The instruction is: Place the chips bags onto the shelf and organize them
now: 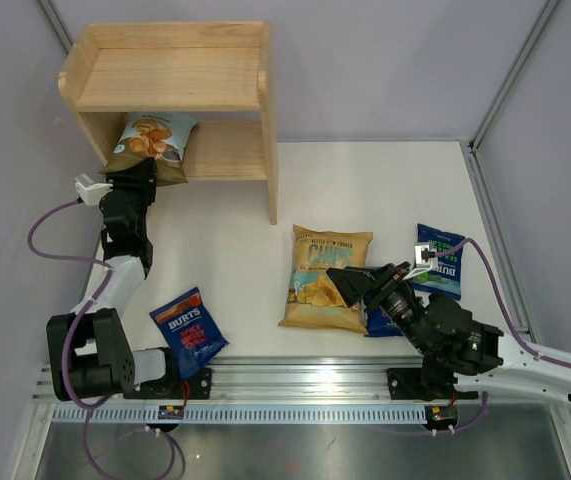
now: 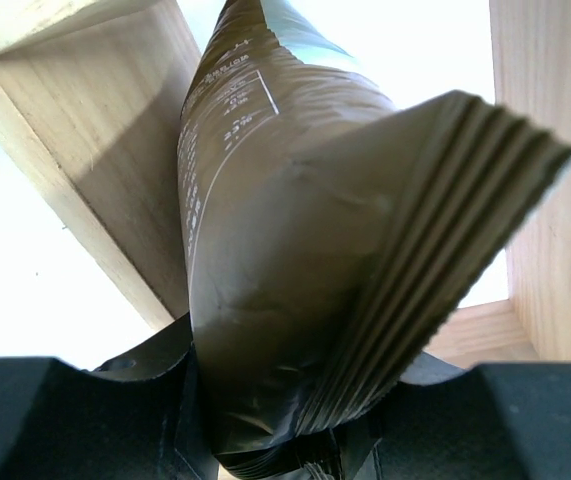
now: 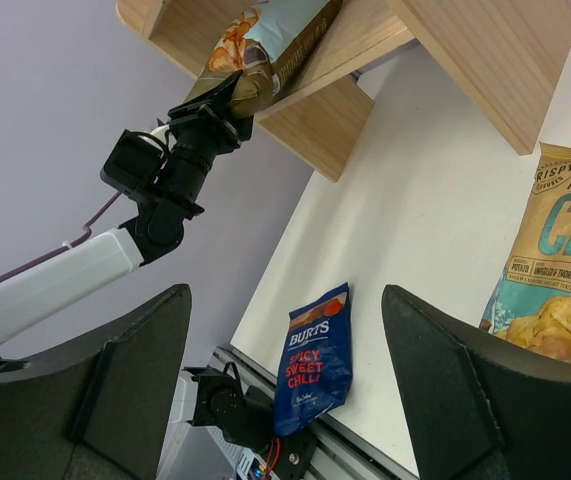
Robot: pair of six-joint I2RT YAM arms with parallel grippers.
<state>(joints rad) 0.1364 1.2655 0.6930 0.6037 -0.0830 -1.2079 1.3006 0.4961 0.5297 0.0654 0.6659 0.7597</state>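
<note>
Film wrapped round air and brittle chips is what the light-blue bag (image 1: 153,140) amounts to. It is light, soft-sided, slick on its faces and easily crushed across the belly, so I judge the flat crimped seam the sound place to take it. The left end effector (image 1: 142,175) has it there, fingers pinched onto the bottom seam. The bag rises straight ahead of the fingertips and leans into the lower tier of the shelf (image 1: 170,80), between the side panels; whether its far end rests on the tier board I cannot tell. The left arm is stretched well forward from its base, the wrist pointing into the shelf opening. The right end effector (image 1: 345,283) is spread wide and holds nothing. It is held high over the worktop (image 1: 235,240) with the large yellow bag (image 1: 325,272) under and ahead of its fingertips, a dark-blue bag (image 1: 373,322) tucked beneath its wrist and the green-lettered bag (image 1: 443,262) behind it. The red-lettered Burts bag (image 1: 189,332) lies well behind the left end effector, near that arm's base.
</note>
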